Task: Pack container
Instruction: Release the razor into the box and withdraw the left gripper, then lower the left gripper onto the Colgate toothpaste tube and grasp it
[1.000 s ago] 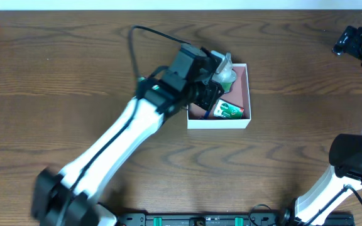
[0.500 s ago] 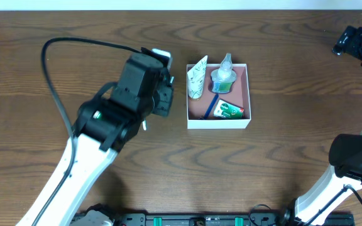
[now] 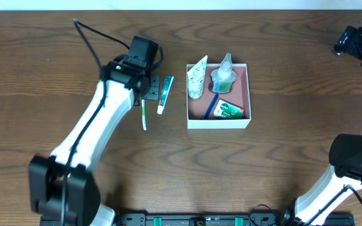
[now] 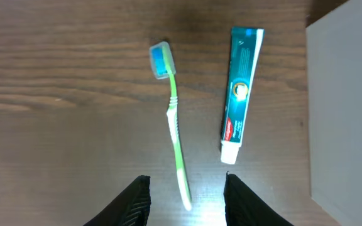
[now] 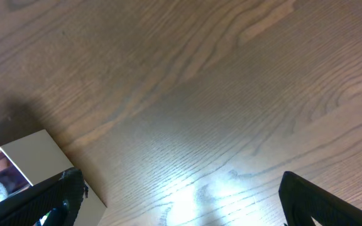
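Note:
The container (image 3: 219, 122), white outside and pink inside, holds a white-and-green tube (image 3: 197, 77), a clear bottle (image 3: 223, 75), a blue toothbrush (image 3: 210, 103) and a green packet (image 3: 228, 111). On the table to its left lie a green toothbrush (image 3: 144, 116) and a teal toothpaste tube (image 3: 165, 94). My left gripper (image 3: 148, 88) hovers over these two. In the left wrist view the left gripper (image 4: 186, 198) is open, with the end of the toothbrush (image 4: 176, 132) handle on the table below the gap. The toothpaste (image 4: 241, 94) lies beside it. My right gripper (image 5: 181, 201) is wide open and holds nothing.
The container's white wall (image 4: 347, 107) fills the right edge of the left wrist view, and a corner of the container (image 5: 30, 163) shows in the right wrist view. The right arm (image 3: 357, 41) stays at the far right back corner. Bare wood lies around the objects.
My left arm has drawn back from over the container to the left and now hangs above the green toothbrush and toothpaste. The right arm has not moved.

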Controlling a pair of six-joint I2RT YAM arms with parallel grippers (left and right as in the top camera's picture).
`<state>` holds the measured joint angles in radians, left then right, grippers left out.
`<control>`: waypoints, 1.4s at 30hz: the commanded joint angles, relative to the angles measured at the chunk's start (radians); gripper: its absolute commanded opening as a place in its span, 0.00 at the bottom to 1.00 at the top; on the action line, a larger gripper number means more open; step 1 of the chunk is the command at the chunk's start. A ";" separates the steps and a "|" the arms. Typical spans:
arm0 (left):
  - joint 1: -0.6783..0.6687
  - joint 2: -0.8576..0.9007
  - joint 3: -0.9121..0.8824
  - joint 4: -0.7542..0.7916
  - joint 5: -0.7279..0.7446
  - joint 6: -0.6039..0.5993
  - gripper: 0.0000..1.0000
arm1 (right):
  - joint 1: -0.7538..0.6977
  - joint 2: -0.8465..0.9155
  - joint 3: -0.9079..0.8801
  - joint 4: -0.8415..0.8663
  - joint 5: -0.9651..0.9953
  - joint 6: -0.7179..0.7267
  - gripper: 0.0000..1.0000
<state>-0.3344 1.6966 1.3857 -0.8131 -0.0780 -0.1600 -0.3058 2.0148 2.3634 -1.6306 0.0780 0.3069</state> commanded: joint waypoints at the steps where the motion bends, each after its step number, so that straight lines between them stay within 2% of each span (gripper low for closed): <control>1: 0.002 0.063 0.004 0.024 0.059 0.017 0.39 | -0.002 -0.023 0.010 -0.001 0.000 0.014 0.99; 17: 0.002 0.245 0.004 0.106 0.117 0.036 0.39 | -0.002 -0.023 0.010 -0.001 0.000 0.014 0.99; 21: 0.002 0.251 0.003 0.128 0.154 0.046 0.39 | -0.002 -0.023 0.010 -0.001 0.000 0.014 0.99; 42: 0.002 0.253 -0.030 0.169 0.153 0.051 0.39 | -0.002 -0.023 0.010 -0.001 0.000 0.014 0.99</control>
<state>-0.3351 1.9362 1.3674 -0.6460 0.0723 -0.1265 -0.3058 2.0148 2.3634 -1.6306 0.0780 0.3069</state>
